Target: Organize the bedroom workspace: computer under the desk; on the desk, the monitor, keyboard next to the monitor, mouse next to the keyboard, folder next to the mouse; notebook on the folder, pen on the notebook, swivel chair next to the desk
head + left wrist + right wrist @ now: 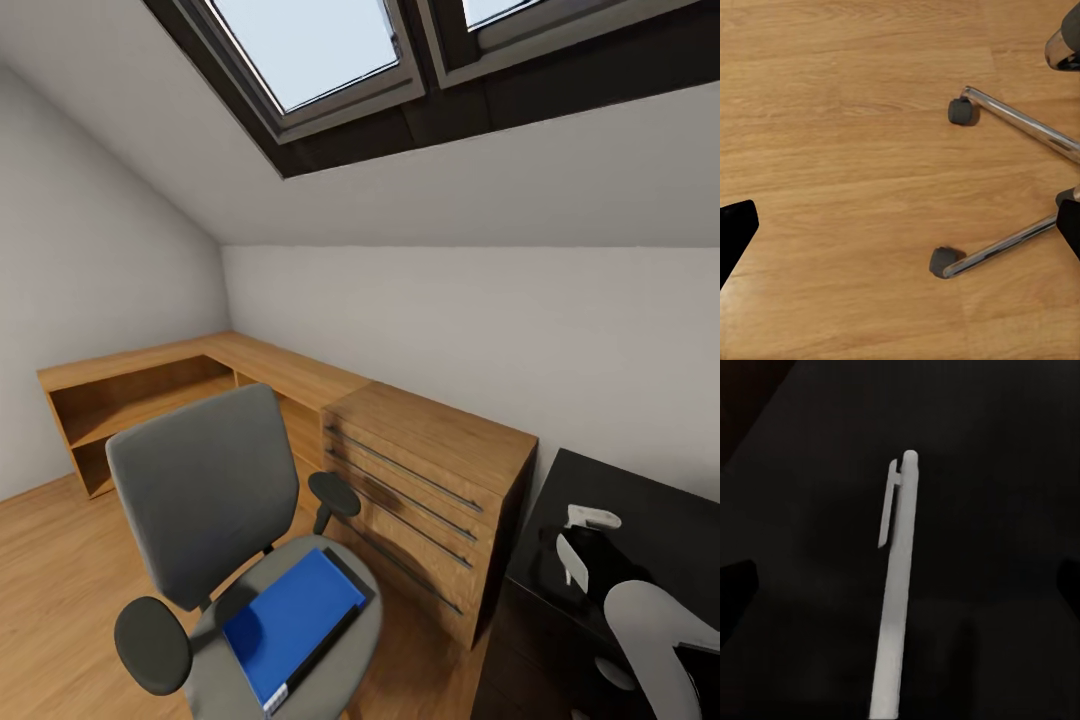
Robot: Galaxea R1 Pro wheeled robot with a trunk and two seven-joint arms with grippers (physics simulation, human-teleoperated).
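The grey swivel chair (pixel 205 495) stands on the wood floor in front of me, with the bright-blue folder (pixel 292 620) lying flat on its seat. The black desk (pixel 650 510) shows at the lower right, and my right arm (pixel 650 640) reaches over it. In the right wrist view the white pen (pixel 898 585) lies on the dark desk top between the wide-apart fingertips of my open right gripper (pixel 900 585). My left gripper (pixel 900 232) is open over the floor, beside the chair's chrome base (pixel 1020 124) and casters (pixel 943 262).
A low light-wood cabinet (pixel 430 470) with drawers and open shelves runs along the wall behind the chair, up against the desk's left end. Sloped ceiling with skylights (pixel 310 45) above. Bare wood floor (pixel 50 580) lies left of the chair.
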